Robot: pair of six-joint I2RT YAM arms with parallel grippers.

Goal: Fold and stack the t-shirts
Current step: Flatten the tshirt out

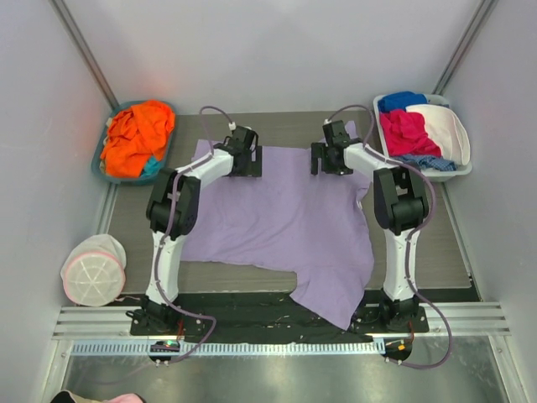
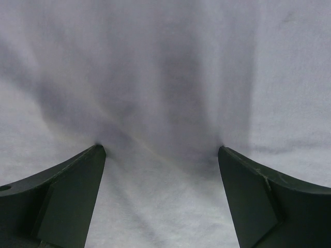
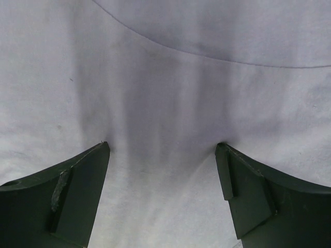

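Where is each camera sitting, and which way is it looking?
Top external: up high behind the arms, looking down at the table and the lavender t-shirt spread on it; the whole left arm and right arm show.
Left wrist: on the left arm's wrist, facing the t-shirt up close; the left gripper shows, dark fingers spread.
Right wrist: on the right arm's wrist, also facing the t-shirt up close; the right gripper shows, fingers spread.
Shared: both wrist views fill with the same lavender t-shirt.
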